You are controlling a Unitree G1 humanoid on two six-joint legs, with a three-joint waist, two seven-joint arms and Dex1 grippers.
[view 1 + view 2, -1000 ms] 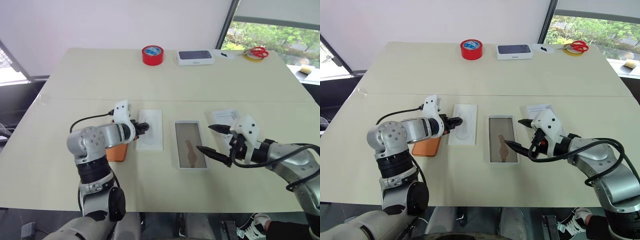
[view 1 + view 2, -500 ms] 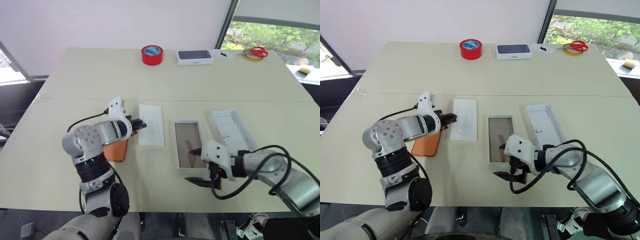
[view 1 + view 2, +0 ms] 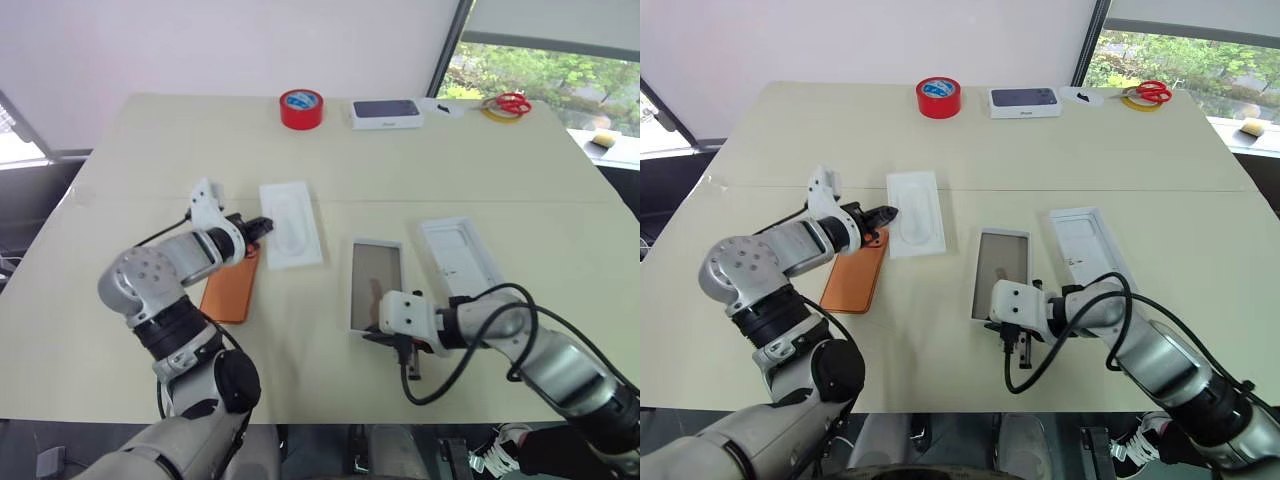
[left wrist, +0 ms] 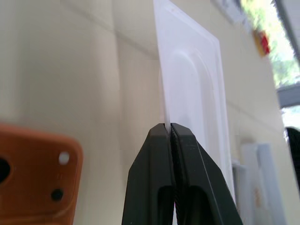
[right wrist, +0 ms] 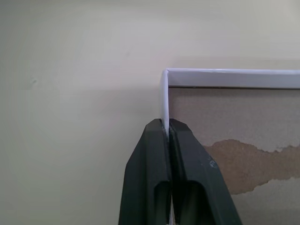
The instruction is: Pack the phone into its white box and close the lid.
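Two pincers are each clamped on something thin. The left gripper (image 4: pixel 168 127) has its black fingers pressed together on the left long edge of the flat white insert (image 3: pixel 290 222), the sheet with the oval hollow. The right gripper (image 5: pixel 165 124) is closed tight on the thin white wall of the white box, right at its near left corner.

Taking the table (image 3: pixel 150 150) as a dial with twelve at the far edge, the white box lies a little past centre toward five o'clock. It seems to be open side up, showing a brownish inner face with a darker torn-looking patch, though the view is not good enough to be sure of that surface. The lid lies just beside it at the box's three o'clock, apart from it, with its moulded recess facing up.

The phone (image 3: pixel 230 290) lies flat at about eight o'clock, camera holes up, with its far end hidden under the left forearm. The insert sits between the phone and the white box, so it lies across the straight line from the phone to the lid.

Along the far edge, around twelve, stand a red tape roll (image 3: pixel 302 108) and a white box with a dark phone picture (image 3: pixel 388 113). Red-handled scissors (image 3: pixel 515 103) lie toward one o'clock.
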